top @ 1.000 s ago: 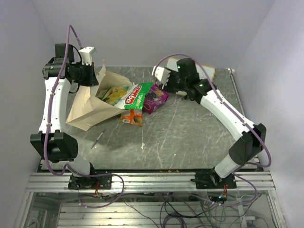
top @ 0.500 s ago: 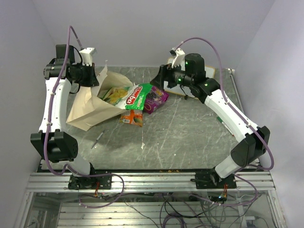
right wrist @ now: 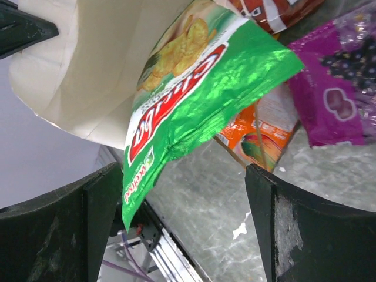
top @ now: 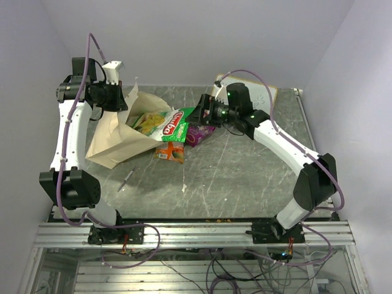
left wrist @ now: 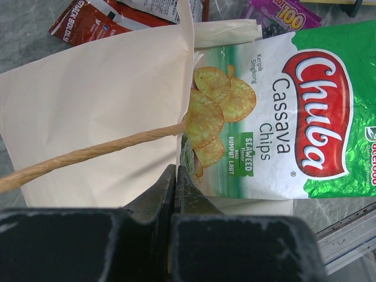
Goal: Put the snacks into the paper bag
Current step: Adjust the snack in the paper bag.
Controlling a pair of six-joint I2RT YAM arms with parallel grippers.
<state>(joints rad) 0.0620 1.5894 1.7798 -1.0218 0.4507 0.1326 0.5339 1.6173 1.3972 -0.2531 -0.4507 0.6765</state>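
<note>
The paper bag (top: pixel 113 139) lies on its side at the left, mouth facing right. My left gripper (top: pixel 120 97) is shut on the bag's upper edge (left wrist: pixel 176 141) beside its cord handle (left wrist: pixel 88 154) and holds the mouth up. A green-and-white Chuba packet (top: pixel 173 124) sticks halfway out of the mouth; it also shows in the left wrist view (left wrist: pixel 294 117). Its yellow-green end lies inside. An orange packet (top: pixel 170 151) and a purple packet (top: pixel 199 131) lie just outside. My right gripper (top: pixel 206 111) is open and empty, close to the green packet's outer end (right wrist: pixel 194 100).
A framed whiteboard (top: pixel 264 95) lies at the back right behind the right arm. A thin pen (top: pixel 127 179) lies on the marble table (top: pixel 245 177) in front of the bag. A red packet (left wrist: pixel 88 17) lies under the bag's mouth.
My right arm has swung left and down, turning its wrist, so the open gripper now faces the green packet. The left gripper and the bag have stayed put.
</note>
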